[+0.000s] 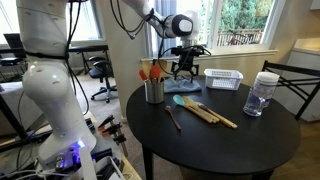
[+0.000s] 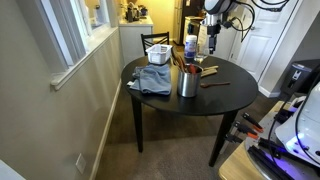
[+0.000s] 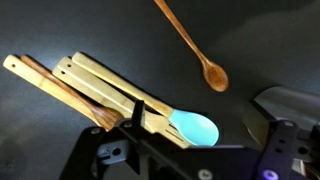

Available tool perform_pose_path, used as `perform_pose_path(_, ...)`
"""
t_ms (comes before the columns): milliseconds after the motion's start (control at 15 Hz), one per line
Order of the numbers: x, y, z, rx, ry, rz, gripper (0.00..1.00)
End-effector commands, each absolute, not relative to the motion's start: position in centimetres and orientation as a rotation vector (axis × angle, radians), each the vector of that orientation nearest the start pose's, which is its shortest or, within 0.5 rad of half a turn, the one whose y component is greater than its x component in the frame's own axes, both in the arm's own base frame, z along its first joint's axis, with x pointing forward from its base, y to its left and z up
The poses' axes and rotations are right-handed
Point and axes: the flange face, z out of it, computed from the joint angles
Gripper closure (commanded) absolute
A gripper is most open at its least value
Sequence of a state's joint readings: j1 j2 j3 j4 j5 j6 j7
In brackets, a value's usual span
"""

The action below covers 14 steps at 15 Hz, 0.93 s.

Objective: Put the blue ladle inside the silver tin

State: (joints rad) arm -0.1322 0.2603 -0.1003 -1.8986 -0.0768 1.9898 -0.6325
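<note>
Fingers [image 3: 282, 150] apart (ptg down), abv blue ladle [image 3: 195, 127]

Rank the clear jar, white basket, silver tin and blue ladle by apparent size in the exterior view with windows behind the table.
1. clear plastic jar, nearer the camera, so its lead is unsure
2. white slatted basket
3. silver tin
4. blue ladle
</note>
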Motion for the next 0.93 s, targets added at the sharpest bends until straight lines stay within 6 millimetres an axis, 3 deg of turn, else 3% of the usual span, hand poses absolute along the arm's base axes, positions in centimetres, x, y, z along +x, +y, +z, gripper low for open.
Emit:
perform_pose_path(0,60.5,-15.2,33.2,-3.062,-0.984,0.244,0.00)
perform_pose_path(400,63.7,-13.6,30.1,-2.957,-1.339,-0.076,0.00)
perform_pose_path(600,63.8,-11.9,28.7,-2.814,-1.479,-0.155,0.00)
perform_pose_path(867,62.7,-10.6,27.4,-2.609,-1.617,-0.131,0.00)
